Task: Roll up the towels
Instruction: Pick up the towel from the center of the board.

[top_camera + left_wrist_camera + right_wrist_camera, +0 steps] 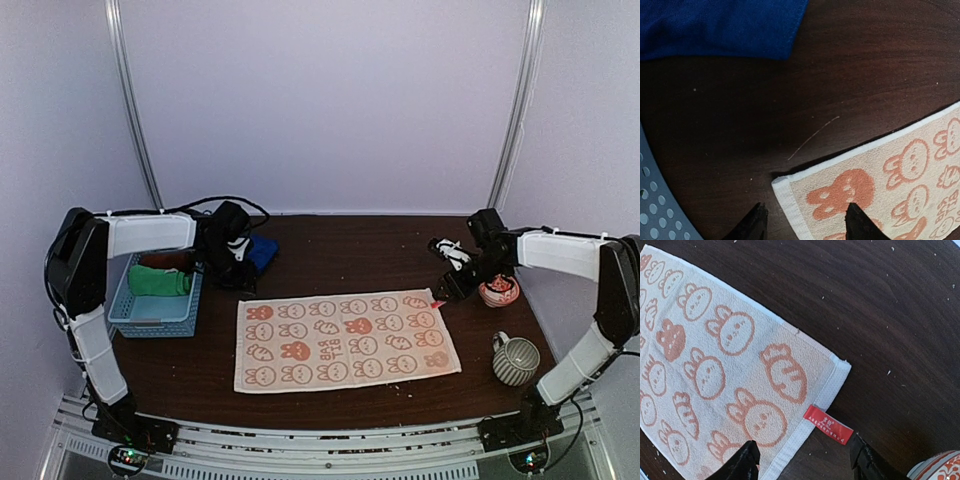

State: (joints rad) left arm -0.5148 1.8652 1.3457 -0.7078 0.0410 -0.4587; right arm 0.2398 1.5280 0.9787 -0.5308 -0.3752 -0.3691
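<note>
Both the left claw [806, 220] and right claw [805, 460] hang open and empty over the far corners of the bunny towel [345, 340], spread flat on the bench [340, 250]; rolling looks unstarted, so next pinch both corners

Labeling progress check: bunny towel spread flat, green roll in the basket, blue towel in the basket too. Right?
No. The blue towel lies on the table beside the basket, not in it; the top external view shows it. The bunny towel is spread flat and the green roll is in the basket.
</note>
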